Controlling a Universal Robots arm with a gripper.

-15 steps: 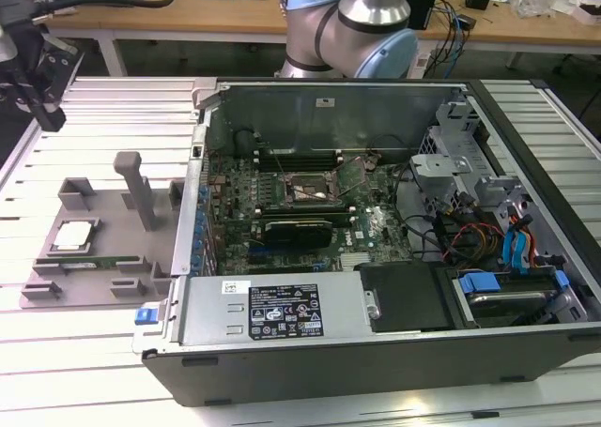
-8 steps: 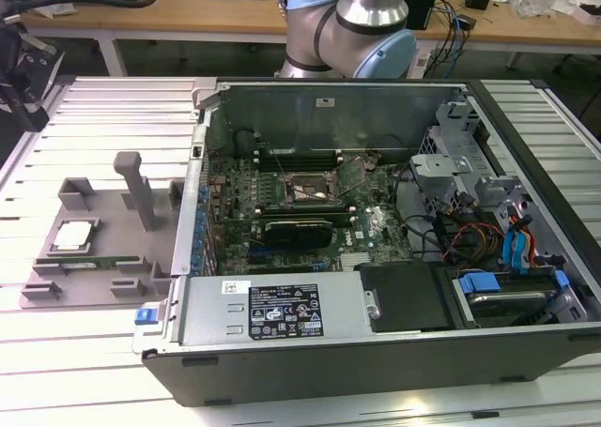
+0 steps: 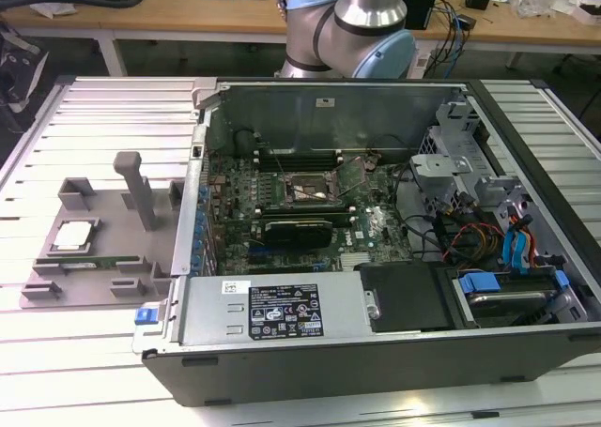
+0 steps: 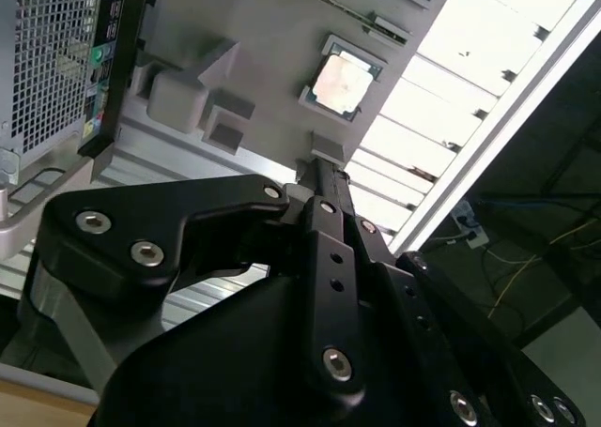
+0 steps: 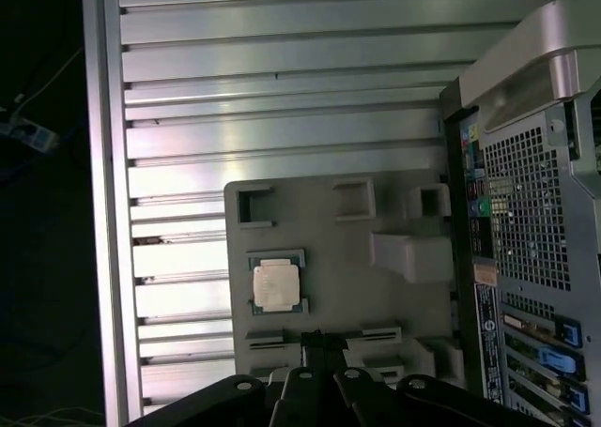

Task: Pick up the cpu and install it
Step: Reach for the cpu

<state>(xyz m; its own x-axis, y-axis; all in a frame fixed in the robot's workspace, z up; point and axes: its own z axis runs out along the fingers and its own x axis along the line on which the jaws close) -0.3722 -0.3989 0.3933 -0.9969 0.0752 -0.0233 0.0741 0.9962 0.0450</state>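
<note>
The chip (image 5: 276,286) lies flat in its pocket on the grey tray (image 5: 394,305), which sits beside the open computer case (image 3: 488,352) on the exterior view's left. The gripper (image 5: 315,341) hangs over the tray's edge near the chip, fingers together and empty, so descending like that would likely press on the metal top rather than straddle it. A skewed grip on so thin a rim could let the chip slip, tilt, or seat crookedly in the socket (image 3: 313,189).
</note>
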